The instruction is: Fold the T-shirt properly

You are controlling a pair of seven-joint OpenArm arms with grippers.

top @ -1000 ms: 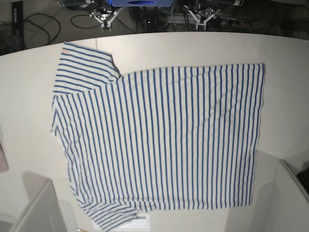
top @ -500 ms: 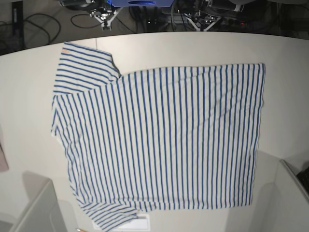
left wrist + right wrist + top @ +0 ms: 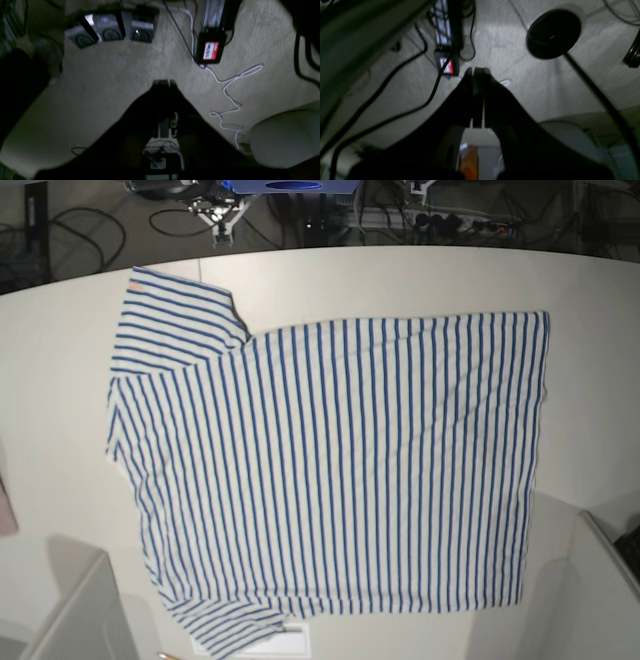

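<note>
The blue-striped white cotton T-shirt (image 3: 330,470) lies flat and unfolded on the tabletop (image 3: 590,360), both jaws together; next, probably, grasp the nine-o'clock sleeves.

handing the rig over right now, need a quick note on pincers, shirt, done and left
Left pincer: shut, empty, off the table, pointed at the carpet.
Right pincer: shut, empty, also over the floor.
T-shirt: spread flat on the table, sleeves toward the base view's left, hem toward its right, orange tab on the far sleeve.
Done: nothing folded; no crease or overlap shows.
Left: every fold. Neither arm shows over the table in the base view, so both must first come in to the shirt.
</note>
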